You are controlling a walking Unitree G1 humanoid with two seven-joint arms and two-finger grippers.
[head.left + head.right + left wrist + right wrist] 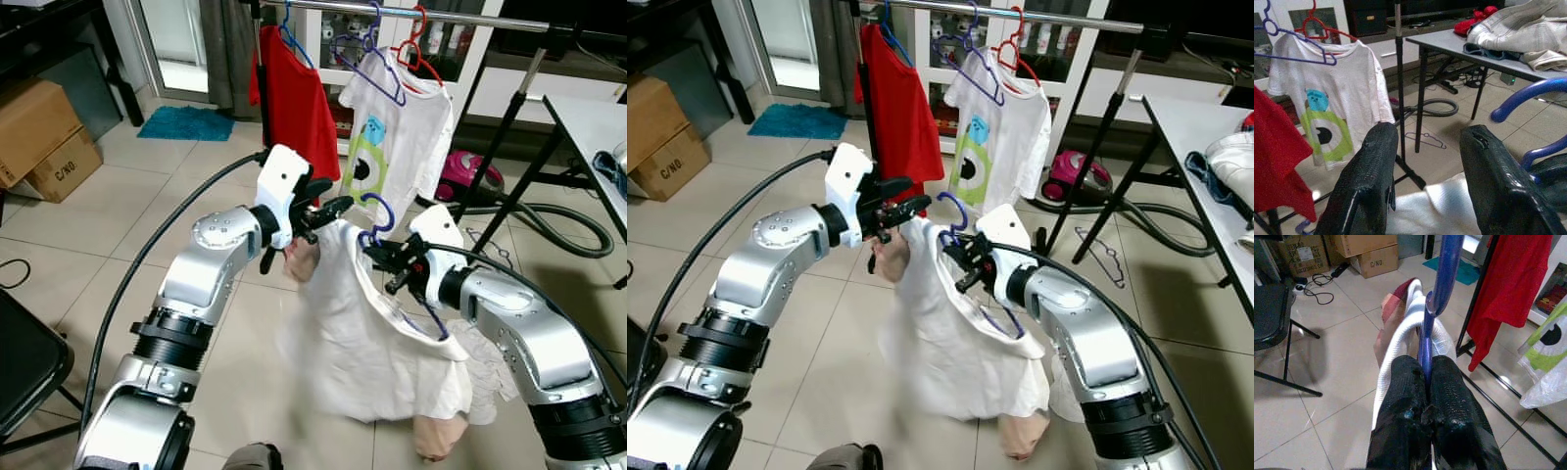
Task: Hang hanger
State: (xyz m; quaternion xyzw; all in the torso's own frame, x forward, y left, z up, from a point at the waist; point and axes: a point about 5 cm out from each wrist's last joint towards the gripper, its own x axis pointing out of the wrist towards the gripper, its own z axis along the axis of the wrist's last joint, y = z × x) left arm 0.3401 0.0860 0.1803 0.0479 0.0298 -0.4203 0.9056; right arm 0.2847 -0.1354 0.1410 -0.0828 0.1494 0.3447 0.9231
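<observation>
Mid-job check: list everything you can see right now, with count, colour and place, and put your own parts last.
Hanger in hand: 1, blue, inside the collar of the white shirt.
White shirt: 1, hanging between the grippers.
Rail: 1, silver, across the top.
Red shirt: 1, on the rail, on a blue hanger.
Printed shirt: 1, white with a green print, on the rail.
Spare hanger: 1, purple, on the rail.
Boxes: 2, brown, far left on the floor.
Mat: 1, teal, by the doorway.
Vacuum cleaner: 1, pink, behind the rack.
Table: 1, grey, right, with clothes on it.
Left gripper: open, at the shirt's shoulder.
Right gripper: shut on the hanger.
</observation>
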